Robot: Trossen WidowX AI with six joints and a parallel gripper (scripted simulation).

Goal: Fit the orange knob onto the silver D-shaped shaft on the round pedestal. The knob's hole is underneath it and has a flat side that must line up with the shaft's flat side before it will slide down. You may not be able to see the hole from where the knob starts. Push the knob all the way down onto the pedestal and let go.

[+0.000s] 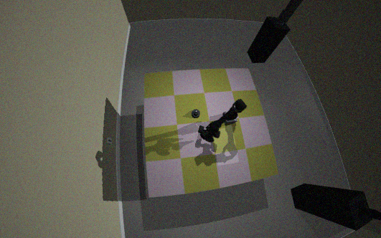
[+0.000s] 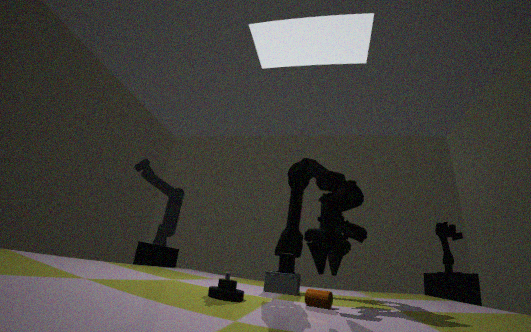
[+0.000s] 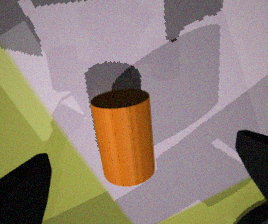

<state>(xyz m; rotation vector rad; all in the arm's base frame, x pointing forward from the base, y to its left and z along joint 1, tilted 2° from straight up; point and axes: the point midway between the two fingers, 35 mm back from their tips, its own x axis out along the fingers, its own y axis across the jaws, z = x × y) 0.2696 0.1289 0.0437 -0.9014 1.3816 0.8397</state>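
The orange knob point(image 2: 318, 298) point(image 3: 126, 142) lies on its side on the checkered top. One end shows dark in the wrist view; I cannot make out a hole or its flat side. In the top view the arm hides the knob. The round pedestal point(image 1: 195, 113) point(image 2: 226, 293) stands upright apart from the knob, to its left in the exterior view, with the thin shaft point(image 2: 227, 276) pointing up; its flat side is too small to tell. My gripper point(image 2: 328, 273) point(image 3: 146, 151) is open and empty, pointing down above the knob, with a finger on either side of it in the wrist view.
My arm's base point(image 2: 282, 283) stands behind the knob in the exterior view. Two other arms on dark blocks point(image 2: 156, 254) point(image 2: 452, 288) stand farther back, left and right. Shadows of the arm fall across the checkered top point(image 1: 161, 179).
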